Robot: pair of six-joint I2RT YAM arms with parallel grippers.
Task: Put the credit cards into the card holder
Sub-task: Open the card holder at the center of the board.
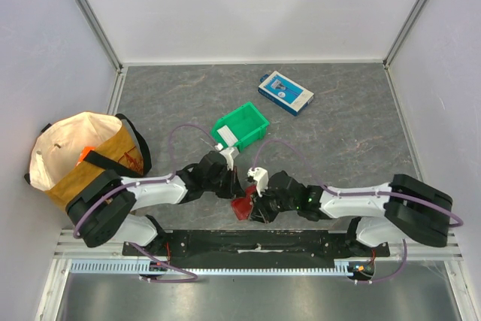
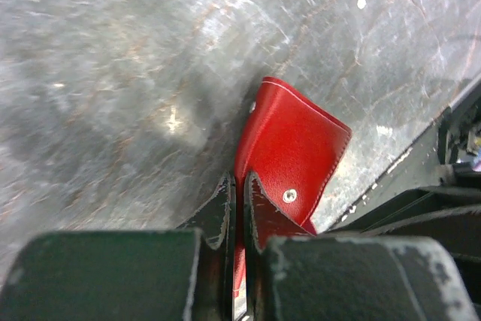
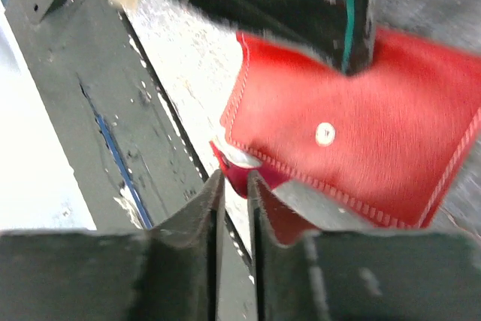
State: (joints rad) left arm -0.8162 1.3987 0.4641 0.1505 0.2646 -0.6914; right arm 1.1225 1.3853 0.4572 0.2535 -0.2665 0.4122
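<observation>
The red card holder (image 1: pixel 242 207) is held just off the table's near edge, between both arms. My left gripper (image 2: pixel 239 178) is shut on one thin edge of the card holder (image 2: pixel 297 144), whose snap-stud flap hangs tilted beyond the fingers. My right gripper (image 3: pixel 235 177) faces it from the other side, its jaws a narrow slit apart, with the card holder's (image 3: pixel 353 133) lower red corner right at the tips. A dark red-pink piece peeks out of that corner. In the top view, the left gripper (image 1: pixel 234 190) and the right gripper (image 1: pixel 255 207) nearly touch.
A green bin (image 1: pixel 242 126) with a pale flat piece inside stands just behind the arms. A blue-and-white box (image 1: pixel 285 92) lies further back. A tan bag (image 1: pixel 83 157) sits at the left. The black base rail (image 1: pixel 255 240) runs right below the card holder.
</observation>
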